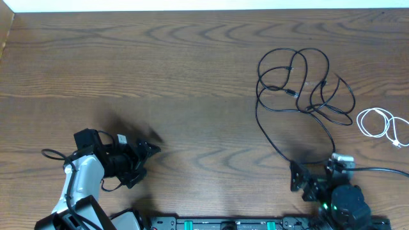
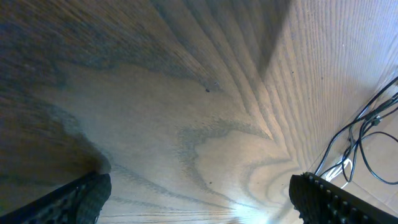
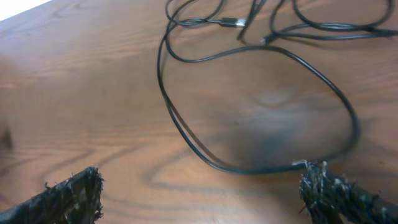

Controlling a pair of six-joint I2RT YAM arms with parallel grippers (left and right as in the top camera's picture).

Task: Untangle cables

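A brown wood-grain bench [image 1: 192, 64] carries everything. Nearest the robot, the right gripper [image 1: 313, 172] stands spread and holding nothing, just before the closest loop of the long thin black cable [image 1: 311, 107]. In the right wrist view that loop passes beside one fingertip; contact cannot be told. The left gripper [image 1: 146, 163], also spread and empty, sits well apart to the left of the black cable. Farther back the black cable lies in overlapping loops, with the short coiled white cable [image 1: 360, 121] near its right side, apart from it.
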